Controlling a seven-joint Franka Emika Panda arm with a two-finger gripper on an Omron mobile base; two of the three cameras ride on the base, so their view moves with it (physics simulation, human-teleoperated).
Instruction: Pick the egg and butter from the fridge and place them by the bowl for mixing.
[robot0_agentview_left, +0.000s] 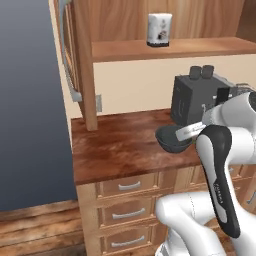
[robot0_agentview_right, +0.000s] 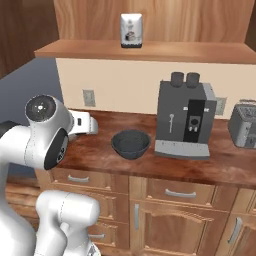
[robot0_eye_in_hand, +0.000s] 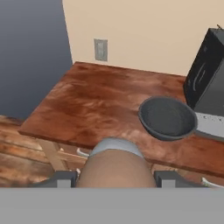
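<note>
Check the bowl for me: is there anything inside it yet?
No. In the right base view the dark bowl on the wooden counter shows only its bare inside.

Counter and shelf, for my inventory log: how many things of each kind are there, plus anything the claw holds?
Bowl: 1
Coffee machine: 1
Toaster: 1
Bag: 1
Egg, in claw: 1
Total: 5

Both base views look down from behind the arm, sharing the bowl (robot0_agentview_left: 173, 138) (robot0_agentview_right: 131, 144); the hand view hovers closer above it (robot0_eye_in_hand: 167, 117).
</note>
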